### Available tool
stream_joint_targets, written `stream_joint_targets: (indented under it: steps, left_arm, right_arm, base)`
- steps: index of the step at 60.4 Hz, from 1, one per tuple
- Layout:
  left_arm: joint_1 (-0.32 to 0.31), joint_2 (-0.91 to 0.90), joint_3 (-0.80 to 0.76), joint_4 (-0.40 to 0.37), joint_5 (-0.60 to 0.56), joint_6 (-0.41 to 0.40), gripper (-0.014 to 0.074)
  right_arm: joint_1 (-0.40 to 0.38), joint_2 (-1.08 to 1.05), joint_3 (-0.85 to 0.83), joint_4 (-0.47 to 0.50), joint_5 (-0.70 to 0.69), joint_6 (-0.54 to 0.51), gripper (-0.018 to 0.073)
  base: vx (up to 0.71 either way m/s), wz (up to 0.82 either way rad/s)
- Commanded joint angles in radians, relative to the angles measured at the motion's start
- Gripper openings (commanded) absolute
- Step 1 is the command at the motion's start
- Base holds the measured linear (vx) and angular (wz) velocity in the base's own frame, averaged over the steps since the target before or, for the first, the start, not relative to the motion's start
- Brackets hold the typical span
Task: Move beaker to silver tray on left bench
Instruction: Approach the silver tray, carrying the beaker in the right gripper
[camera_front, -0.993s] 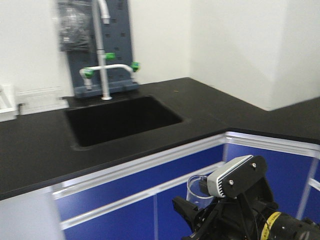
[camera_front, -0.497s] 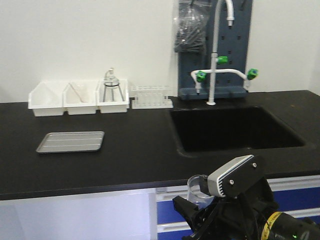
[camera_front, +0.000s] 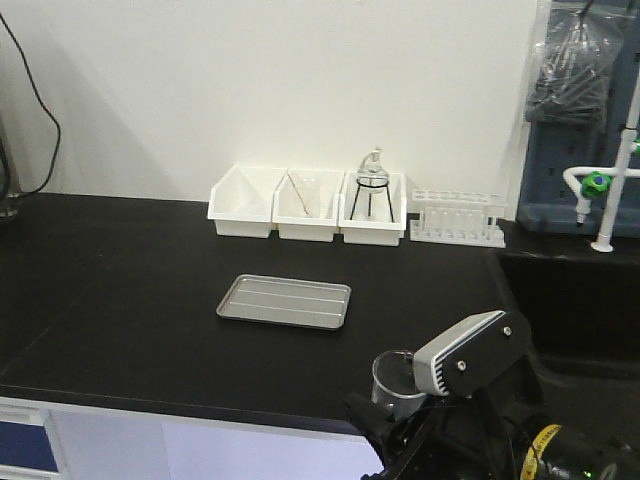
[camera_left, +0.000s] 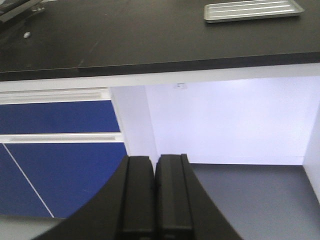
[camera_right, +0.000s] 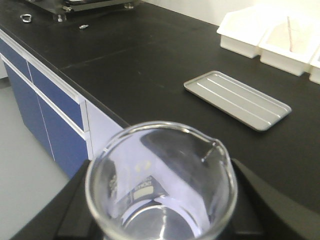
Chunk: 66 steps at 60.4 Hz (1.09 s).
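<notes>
Gripping the beaker (camera_front: 393, 378) upright, your right hand (camera_right: 162, 215) sits before the silver tray (camera_front: 285, 300), off the bench (camera_front: 120, 290) edge; left hand (camera_left: 155, 200) closed, empty.

silver tray (camera_front: 284, 301) on left bench (camera_front: 110, 300)

The front view has swung left along the table (camera_front: 110, 290). A second ago it showed the sink and the corner. Now the sink (camera_front: 580, 300) and tap (camera_front: 612, 170) sit at the right edge, the tray (camera_front: 285, 301) has shifted from the picture's left to its middle, and a black cable (camera_front: 55, 130) has come into view far left
</notes>
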<state>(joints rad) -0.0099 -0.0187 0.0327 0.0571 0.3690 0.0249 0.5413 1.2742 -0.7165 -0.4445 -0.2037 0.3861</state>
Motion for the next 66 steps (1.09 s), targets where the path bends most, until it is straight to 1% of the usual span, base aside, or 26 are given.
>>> stream_joint_targets:
  steps: [1, 29, 66]
  left_arm:
    - [-0.005, -0.007, 0.02, -0.003, -0.081, -0.002, 0.0001]
    - [-0.005, -0.007, 0.02, -0.003, -0.081, -0.002, 0.0001]
    - [-0.005, -0.007, 0.02, -0.003, -0.081, -0.002, 0.0001]
  right_arm:
    - [-0.001, -0.028, -0.029, 0.006, -0.075, -0.002, -0.0011]
    - [-0.001, -0.028, -0.029, 0.006, -0.075, -0.002, -0.0011]
    - [-0.001, -0.028, -0.029, 0.006, -0.076, -0.002, -0.0011]
  base:
    - [0.28, 0.28]
    - [0.32, 0.14]
    - [0.29, -0.03]
